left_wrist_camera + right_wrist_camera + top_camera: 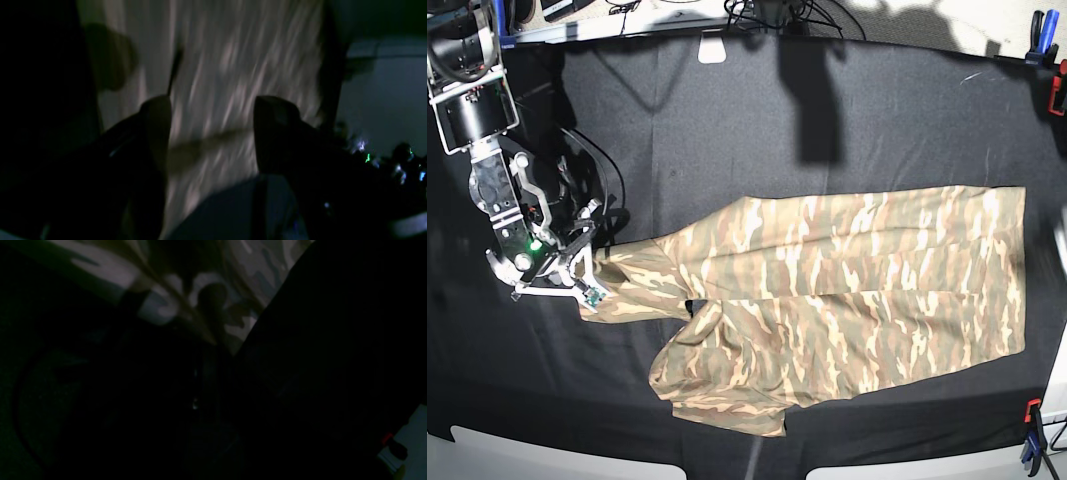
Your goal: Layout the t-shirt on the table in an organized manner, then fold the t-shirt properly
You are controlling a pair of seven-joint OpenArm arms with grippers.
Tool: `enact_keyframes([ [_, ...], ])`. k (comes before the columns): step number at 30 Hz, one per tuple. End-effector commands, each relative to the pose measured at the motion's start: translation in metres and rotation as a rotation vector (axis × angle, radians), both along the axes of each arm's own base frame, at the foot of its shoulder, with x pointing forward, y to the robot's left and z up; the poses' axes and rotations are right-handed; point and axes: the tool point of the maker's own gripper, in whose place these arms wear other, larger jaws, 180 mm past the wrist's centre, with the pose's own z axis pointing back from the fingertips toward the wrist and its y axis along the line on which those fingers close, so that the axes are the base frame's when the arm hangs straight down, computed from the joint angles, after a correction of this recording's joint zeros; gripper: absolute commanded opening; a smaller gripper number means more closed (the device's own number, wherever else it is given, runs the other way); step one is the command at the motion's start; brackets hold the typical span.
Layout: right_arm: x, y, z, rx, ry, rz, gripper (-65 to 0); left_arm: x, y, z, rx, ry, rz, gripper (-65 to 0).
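Observation:
The camouflage t-shirt (857, 300) lies spread on the black table (727, 130), hem toward the right, with a sleeve crumpled at the lower left. My right gripper (594, 264) is at the tip of the left sleeve. In the dark right wrist view the cloth (206, 300) gathers into folds that run into the gripper (213, 341), which looks shut on it. In the left wrist view my left gripper (213, 113) has its fingers (156, 126) wide apart over the blurred shirt (233, 60), holding nothing. The left arm is only a faint blur at the base view's right edge.
Blue and red clamps (1039, 30) sit at the table's far right edge, another clamp (1030, 430) at the near right corner. A white tag (712, 48) and cables lie at the far edge. A red clamp (387, 438) shows by the table rim.

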Motion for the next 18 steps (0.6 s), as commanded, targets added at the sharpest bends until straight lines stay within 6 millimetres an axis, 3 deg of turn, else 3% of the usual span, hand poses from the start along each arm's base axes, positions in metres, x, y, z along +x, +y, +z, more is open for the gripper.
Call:
enact_keyframes([
  [1,0.012,-0.01,0.017,-0.028,-0.046,-0.012,-65.0,0.02,0.013,0.031,0.033,-0.096,0.034,-28.7],
  [5,0.012,-0.008,0.017,-0.018,-0.046,-0.011,-65.0,0.042,-0.002,0.018,0.174,-0.095,0.014,-28.7],
  [12,0.011,-0.001,0.015,0.024,-0.036,-0.014,-65.0,0.053,-0.078,-0.028,0.216,-0.046,-0.122,-29.4],
  [15,0.011,-0.001,0.015,0.025,-0.036,-0.014,-65.0,0.055,-0.089,-0.042,0.297,-0.039,-0.156,-29.4],
  [18,0.011,-0.001,0.015,0.025,-0.036,-0.014,-65.0,0.059,-0.085,-0.046,0.368,-0.058,-0.152,-29.4],
])
